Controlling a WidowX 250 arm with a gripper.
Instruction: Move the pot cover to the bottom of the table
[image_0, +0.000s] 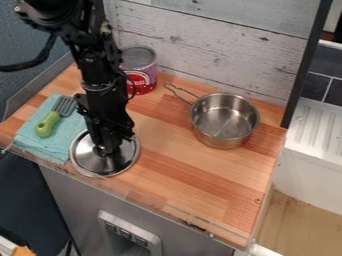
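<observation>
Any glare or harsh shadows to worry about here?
Camera view: light glints off the metal lid and the inside of the pot; black gripper shows little detail against the lid's dark reflections; no harsh shadow on the wooden tabletop.

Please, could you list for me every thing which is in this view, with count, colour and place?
pot cover: one, silver, near the table's front edge, below the tool
saucepan: one, silver, right of centre
can: one, red and purple, near the back wall
slotted turner: one, green handle, grey head, on the cloth
cloth: one, light teal, left
table: one, wood-brown, centre
plank wall: one, whitish, behind the table
ribbed white surface: one, right
wall tiles: several, dark grey, upper right
robot arm: one, black, from upper left
tool: one, black, at the pot cover's middle
</observation>
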